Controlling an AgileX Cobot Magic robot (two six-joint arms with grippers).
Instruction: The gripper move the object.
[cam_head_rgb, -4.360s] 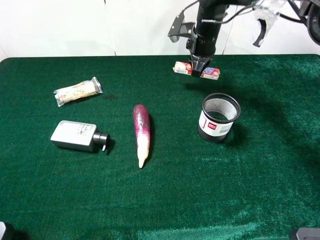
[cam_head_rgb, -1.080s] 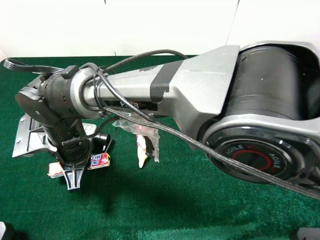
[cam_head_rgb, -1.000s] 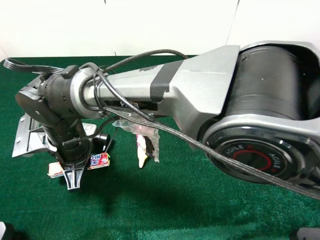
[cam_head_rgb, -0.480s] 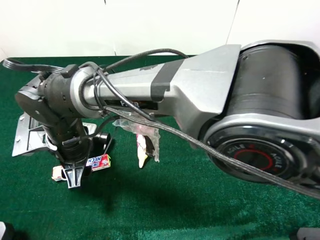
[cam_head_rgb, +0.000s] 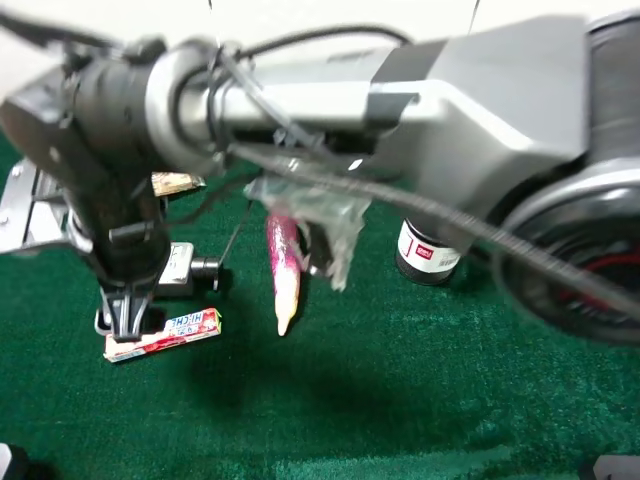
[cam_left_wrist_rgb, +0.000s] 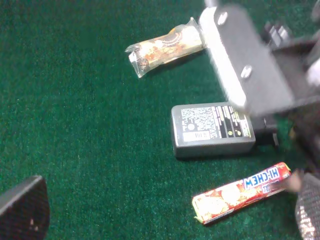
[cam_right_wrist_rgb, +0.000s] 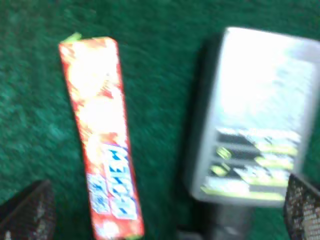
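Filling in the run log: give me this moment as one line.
phase: released | right hand: open, above candy pack | candy pack: flat on cloth beside grey pump bottle | left hand: not visibly holding anything

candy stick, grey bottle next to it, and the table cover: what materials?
Candy stick: glossy printed wrapper, likely plastic film or foil; crimped end and sheen show.
Grey bottle: looks like hard matte plastic, moulded edges and rounded corners, printed label on its face; has a pump top.
Table cover: green pile fabric, velvet or felt-like; fuzzy texture with uneven light and dark patches.
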